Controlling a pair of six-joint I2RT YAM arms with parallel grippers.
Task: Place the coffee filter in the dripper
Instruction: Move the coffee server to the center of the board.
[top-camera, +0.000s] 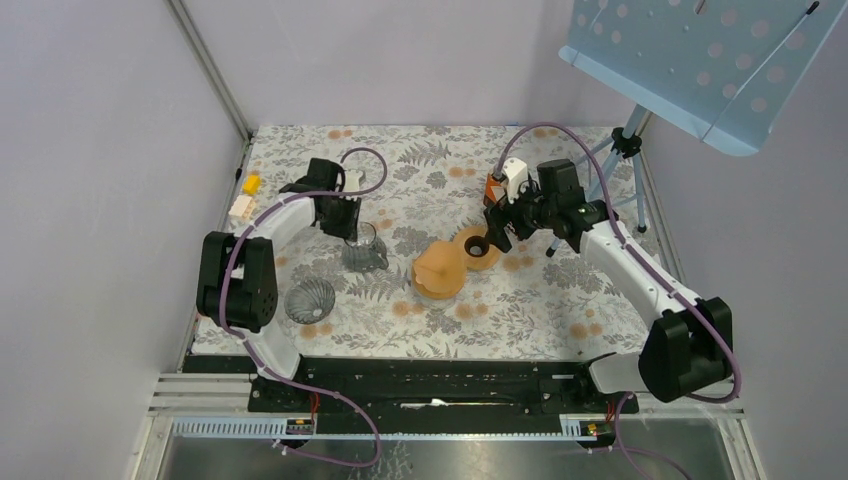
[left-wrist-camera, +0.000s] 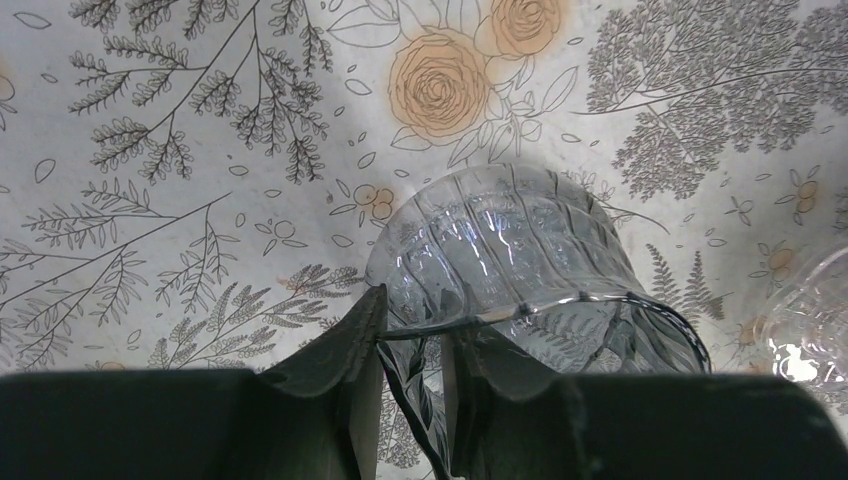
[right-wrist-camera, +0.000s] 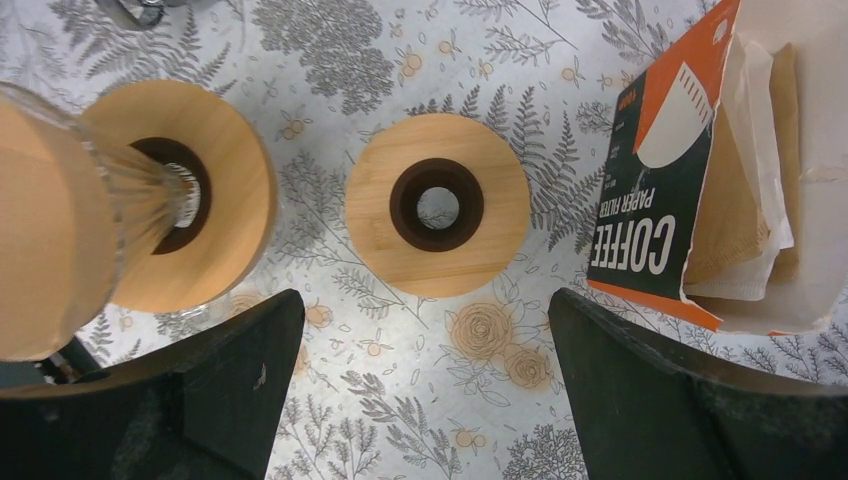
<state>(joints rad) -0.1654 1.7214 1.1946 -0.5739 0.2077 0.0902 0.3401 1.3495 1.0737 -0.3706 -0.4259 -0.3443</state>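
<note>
Coffee filters (right-wrist-camera: 745, 190) sit in the torn-open box (right-wrist-camera: 640, 210), far right. Just left, a wooden ring (right-wrist-camera: 490, 190) lies under the right gripper (right-wrist-camera: 425, 305), jaws wide apart. Beside it, a second dripper (right-wrist-camera: 50, 220) holds a brown filter. Over left, the left gripper (left-wrist-camera: 415, 330) pinches the glass jug (left-wrist-camera: 500, 240) by its rim.

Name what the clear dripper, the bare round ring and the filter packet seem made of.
Clear dripper: probably glass, glossy; transparent, ribbed, bright glints.
Bare ring: light wood, matt; tan with faint grain.
Filter packet: printed card, torn open; brown paper filters inside.
</note>
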